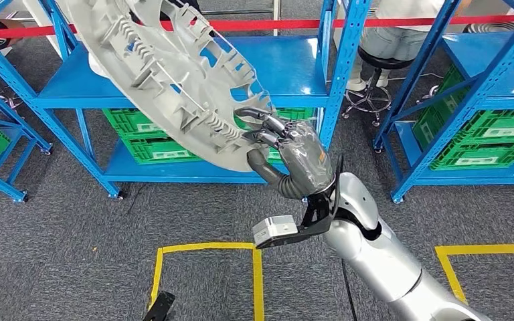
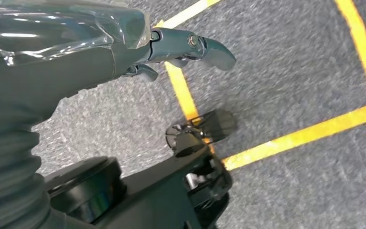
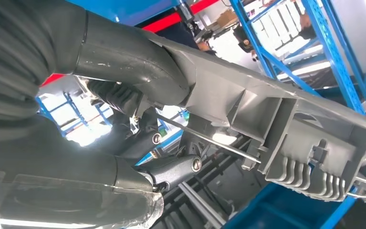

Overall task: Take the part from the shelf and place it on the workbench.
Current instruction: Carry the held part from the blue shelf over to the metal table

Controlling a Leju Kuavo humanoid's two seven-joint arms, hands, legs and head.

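The part is a large round grey plastic wheel cover (image 1: pixel 167 80), ribbed side toward me, held up tilted in front of the blue shelf (image 1: pixel 288 67). My right hand (image 1: pixel 288 154) grips its lower rim, thumb under and fingers over the edge. Up close in the right wrist view the thumb (image 3: pixel 128 62) presses on the cover (image 3: pixel 286 124) and the darker fingers (image 3: pixel 171 169) curl behind its ribs. My left hand (image 2: pixel 124 52) hangs over the floor with its fingers (image 2: pixel 205 47) open and nothing in them.
Blue shelving racks stand ahead and to both sides, with green crates (image 1: pixel 154 134) on the low tiers. Yellow tape squares (image 1: pixel 207 249) mark the grey carpet. A person sits on a stool (image 1: pixel 375 73) behind the racks. A red barrier tape (image 1: pixel 268 24) runs across the back.
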